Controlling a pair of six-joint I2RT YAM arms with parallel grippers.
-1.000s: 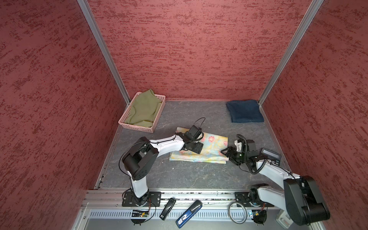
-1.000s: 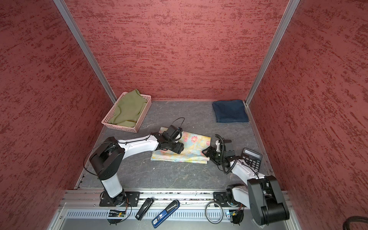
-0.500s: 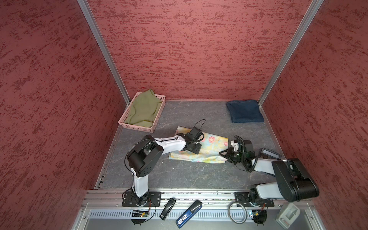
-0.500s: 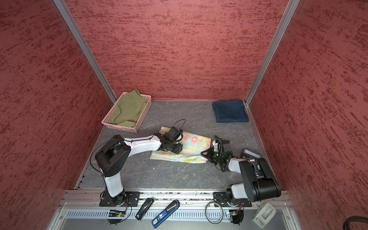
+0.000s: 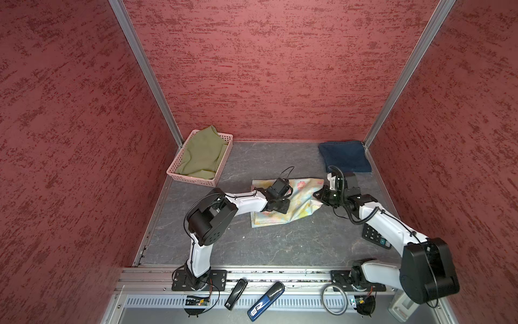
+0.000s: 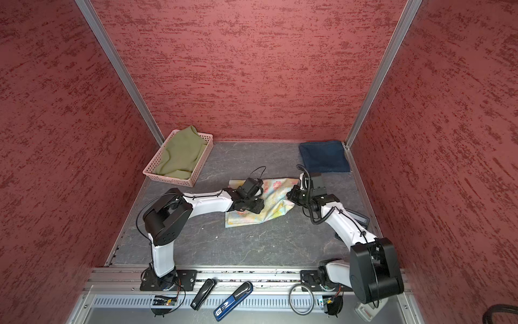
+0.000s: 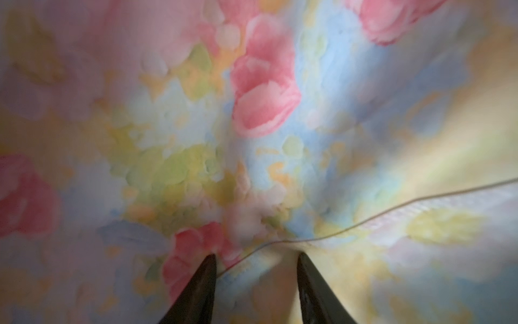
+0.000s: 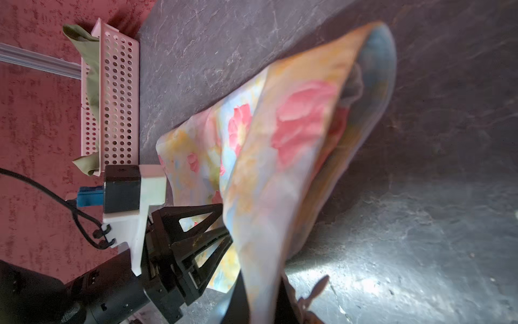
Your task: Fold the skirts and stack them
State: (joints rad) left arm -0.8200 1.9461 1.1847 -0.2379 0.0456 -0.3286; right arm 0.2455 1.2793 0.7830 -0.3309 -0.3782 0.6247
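Grey counter (image 5: 280,246) between red walls (image 5: 266,70) carries the floral skirt (image 5: 300,193) at its middle, with bare room in front of it. Behind-left of it the olive skirt (image 5: 201,154) fills a pink basket (image 5: 196,179); behind-right the denim skirt (image 5: 344,157) lies folded against the wall. The left fingers (image 7: 201,286), half-spread, press the floral skirt; the right fingers (image 5: 318,195) pinch its raised edge.

- you can read no full word or number anywhere in these views.
- the blue handheld device (image 5: 265,301) on the front rail carries a white logo on its dark end, seen in both top views; its letters are too small to make out.
- the calculator (image 5: 374,237) shows rows of keys, but their figures are too small to read.
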